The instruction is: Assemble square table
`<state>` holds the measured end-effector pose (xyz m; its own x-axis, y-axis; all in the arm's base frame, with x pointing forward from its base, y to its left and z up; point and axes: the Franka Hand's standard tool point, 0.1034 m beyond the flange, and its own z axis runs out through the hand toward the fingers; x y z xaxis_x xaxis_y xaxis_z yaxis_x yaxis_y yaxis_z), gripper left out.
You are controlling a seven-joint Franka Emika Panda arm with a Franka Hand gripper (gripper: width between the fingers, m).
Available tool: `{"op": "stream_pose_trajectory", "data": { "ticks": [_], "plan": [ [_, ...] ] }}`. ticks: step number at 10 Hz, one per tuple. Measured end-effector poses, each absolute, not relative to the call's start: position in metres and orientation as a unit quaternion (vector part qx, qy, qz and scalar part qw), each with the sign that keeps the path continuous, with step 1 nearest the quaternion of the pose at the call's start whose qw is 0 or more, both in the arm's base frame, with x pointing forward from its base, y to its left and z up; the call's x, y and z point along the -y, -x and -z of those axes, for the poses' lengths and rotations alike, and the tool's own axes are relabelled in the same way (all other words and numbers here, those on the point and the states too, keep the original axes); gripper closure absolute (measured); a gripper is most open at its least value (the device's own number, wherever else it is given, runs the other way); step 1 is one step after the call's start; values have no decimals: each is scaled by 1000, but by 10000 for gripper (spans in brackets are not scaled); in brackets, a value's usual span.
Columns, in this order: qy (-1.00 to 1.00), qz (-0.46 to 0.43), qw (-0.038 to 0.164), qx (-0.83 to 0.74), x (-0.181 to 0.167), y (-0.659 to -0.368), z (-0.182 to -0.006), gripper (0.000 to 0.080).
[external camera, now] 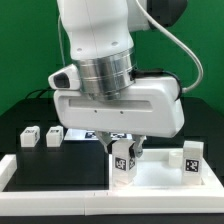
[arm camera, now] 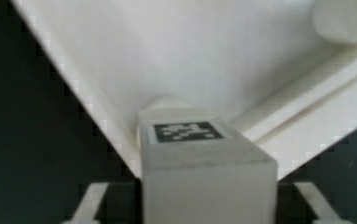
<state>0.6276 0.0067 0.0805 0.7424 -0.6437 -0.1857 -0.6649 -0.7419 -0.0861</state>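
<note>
My gripper (external camera: 125, 150) hangs over the near left corner of the white square tabletop (external camera: 160, 176). Its dark fingers (external camera: 138, 150) sit tight against both sides of a white tagged leg (external camera: 122, 163), which stands upright at that corner. In the wrist view the leg (arm camera: 203, 170) fills the middle, the tabletop (arm camera: 175, 55) lies beyond it, and a finger (arm camera: 100, 200) shows on each side. A second leg (external camera: 192, 158) stands on the tabletop's right corner. Two more legs (external camera: 28, 136) (external camera: 53, 132) lie on the black table at the exterior view's left.
The marker board (external camera: 104, 134) lies behind the gripper, mostly hidden by the arm. White border rails run along the exterior view's left (external camera: 8, 168) and front (external camera: 90, 197) of the black table. A green backdrop stands behind.
</note>
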Motion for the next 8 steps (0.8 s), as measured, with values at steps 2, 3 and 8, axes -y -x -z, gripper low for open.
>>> {"op": "stream_pose_trajectory", "data": {
  "ticks": [2,3,8],
  "plan": [
    [878,-88,75,-464,-14,-621,-75,497],
    [851,-90,79,-511,-13,-622,-74,503],
    [842,-75,90,-527,-12,-625,-72,503]
  ]
}}
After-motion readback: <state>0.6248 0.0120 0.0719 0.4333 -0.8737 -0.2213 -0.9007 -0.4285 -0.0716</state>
